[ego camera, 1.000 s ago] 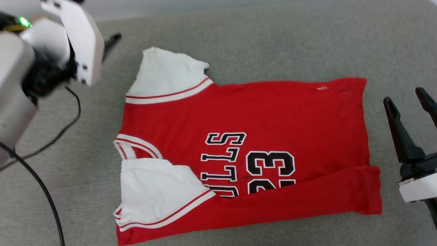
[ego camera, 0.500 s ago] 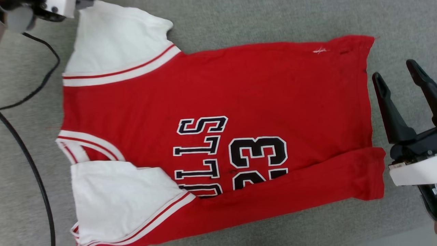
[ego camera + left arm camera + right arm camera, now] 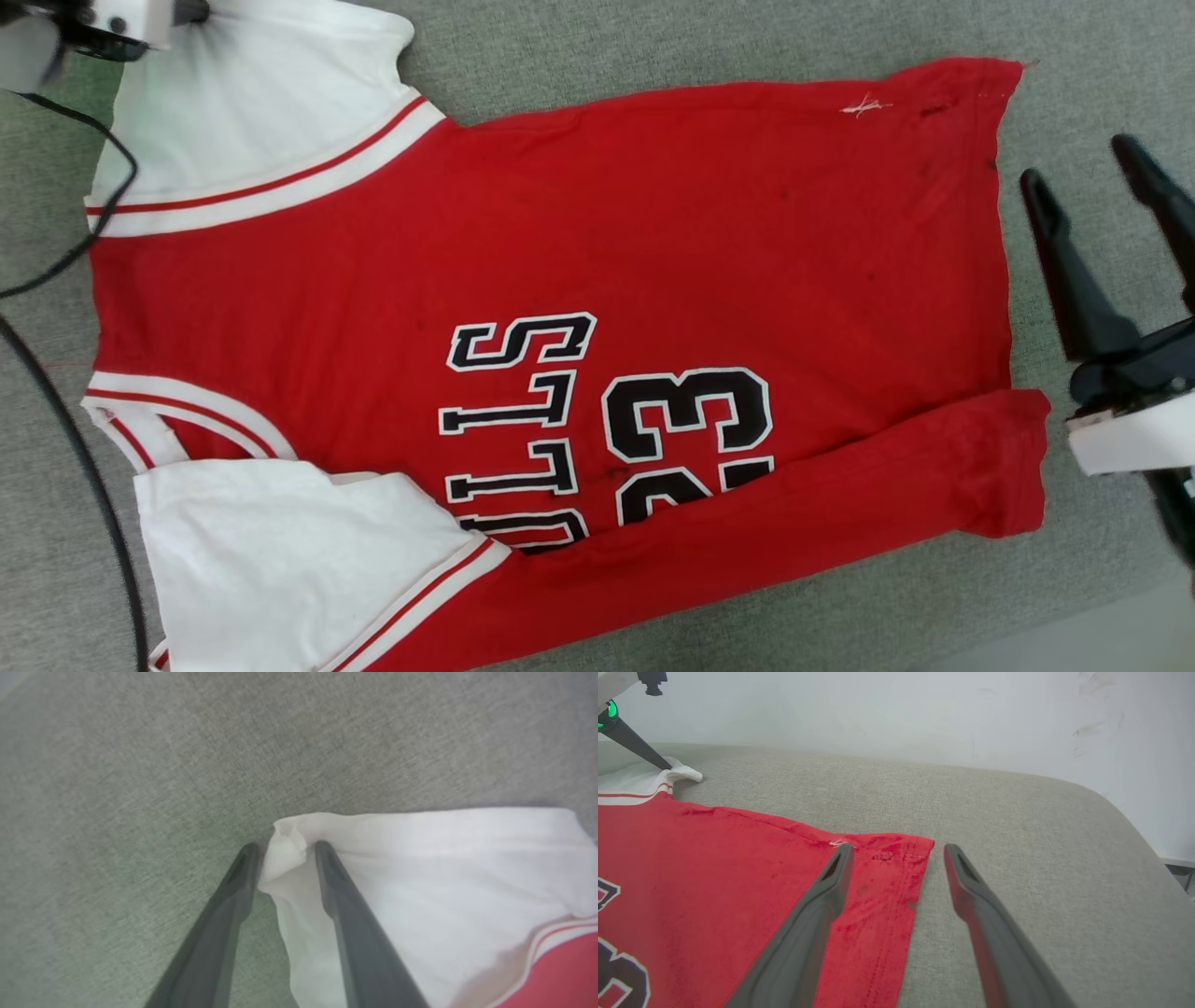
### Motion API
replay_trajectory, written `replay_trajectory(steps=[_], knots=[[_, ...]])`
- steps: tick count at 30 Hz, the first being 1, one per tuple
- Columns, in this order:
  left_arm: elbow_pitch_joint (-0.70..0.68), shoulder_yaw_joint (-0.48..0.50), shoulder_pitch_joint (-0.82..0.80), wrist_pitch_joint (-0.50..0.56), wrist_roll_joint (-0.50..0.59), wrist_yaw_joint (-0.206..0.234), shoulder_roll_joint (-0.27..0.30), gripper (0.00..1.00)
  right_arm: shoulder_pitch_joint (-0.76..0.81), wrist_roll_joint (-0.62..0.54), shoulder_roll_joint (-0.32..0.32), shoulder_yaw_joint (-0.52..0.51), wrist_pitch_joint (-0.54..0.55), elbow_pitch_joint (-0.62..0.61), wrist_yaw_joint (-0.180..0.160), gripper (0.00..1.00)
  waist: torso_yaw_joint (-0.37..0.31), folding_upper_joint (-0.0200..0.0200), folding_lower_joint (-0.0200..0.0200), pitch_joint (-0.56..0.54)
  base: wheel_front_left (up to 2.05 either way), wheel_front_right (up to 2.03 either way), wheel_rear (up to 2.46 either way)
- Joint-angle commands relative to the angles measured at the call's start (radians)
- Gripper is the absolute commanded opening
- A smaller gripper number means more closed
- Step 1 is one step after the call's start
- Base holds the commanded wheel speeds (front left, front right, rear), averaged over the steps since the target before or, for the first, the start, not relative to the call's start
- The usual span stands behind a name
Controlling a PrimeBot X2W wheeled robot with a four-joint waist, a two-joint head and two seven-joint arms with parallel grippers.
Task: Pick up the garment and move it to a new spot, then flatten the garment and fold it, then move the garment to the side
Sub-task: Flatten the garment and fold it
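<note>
The garment (image 3: 653, 233), a red jersey with white sleeves and black "BULLS 23" lettering, lies spread on the grey padded surface (image 3: 709, 37), its neck to the left. Its near long edge is folded up over the lower lettering. My left gripper (image 3: 198, 11) is at the far white sleeve's corner. In the left wrist view its fingers (image 3: 327, 872) straddle a bunched tuft of that sleeve (image 3: 287, 847). My right gripper (image 3: 1078, 161) stands open just beyond the hem on the right. In the right wrist view it straddles the hem's far corner (image 3: 920, 847), slightly above the cloth.
A black cable (image 3: 93, 485) runs along the surface left of the jersey. The padded surface ends at a pale strip (image 3: 1074, 644) at the lower right. A white wall (image 3: 878, 709) stands behind, and the surface rounds off to the right (image 3: 1125, 826).
The camera has dipped closer, so the jersey looks larger. My left arm went from raised at the left to the far sleeve corner. The right gripper has stayed by the hem.
</note>
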Motion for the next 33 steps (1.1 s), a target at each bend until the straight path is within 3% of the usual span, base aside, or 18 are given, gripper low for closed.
replay_trajectory(steps=[1, 6, 10, 16, 20, 24, 27, 33], knots=[[0.011, -0.021, 0.067, -0.003, -0.008, -0.010, -0.024, 0.00, -0.019, 0.001, -0.011, -0.009, 0.003, 0.003, 0.000, 1.00, 0.009, 0.0000, -0.0001, -0.011, 0.00, 0.00, 0.00], [-0.009, -0.022, 0.044, -0.059, 0.008, -0.035, -0.035, 0.00, -0.076, -0.005, -0.077, -0.055, 0.045, 0.003, 0.000, 1.00, 0.041, 0.0000, -0.0001, -0.062, 0.00, 0.00, 0.00], [-0.045, -0.023, 0.044, -0.111, -0.005, -0.050, -0.056, 0.00, -0.154, 0.001, -0.181, -0.038, 0.149, 0.010, 0.000, 1.00, 0.077, 0.0000, -0.0001, -0.110, 0.00, 0.00, 0.00], [-0.125, -0.047, 0.056, -0.164, -0.022, -0.057, -0.079, 0.00, -0.300, 0.108, -0.345, 0.100, 0.437, 0.069, -0.001, 1.00, 0.136, 0.0000, -0.0001, -0.158, 0.00, 0.00, 0.00], [-0.193, -0.079, 0.056, -0.182, -0.031, -0.057, -0.074, 0.00, -0.408, 0.206, -0.421, 0.236, 0.661, 0.126, -0.001, 1.00, 0.171, 0.0000, -0.0001, -0.166, 0.00, 0.00, 0.00], [-0.251, -0.105, 0.060, -0.207, -0.044, -0.057, -0.067, 0.00, -0.512, 0.302, -0.462, 0.356, 0.884, 0.189, -0.001, 1.00, 0.201, 0.0000, -0.0001, -0.160, 0.00, 0.00, 0.00], [-0.285, -0.122, 0.055, -0.221, -0.049, -0.057, -0.064, 0.00, -0.572, 0.349, -0.457, 0.423, 1.007, 0.246, -0.001, 1.00, 0.223, 0.0000, -0.0001, -0.146, 0.00, 0.00, 0.00], [-0.318, -0.144, 0.028, -0.249, -0.056, -0.057, -0.064, 0.00, -0.665, 0.376, -0.404, 0.483, 1.103, 0.366, 0.000, 1.00, 0.257, 0.0000, -0.0001, -0.109, 0.00, 0.00, 0.00]])
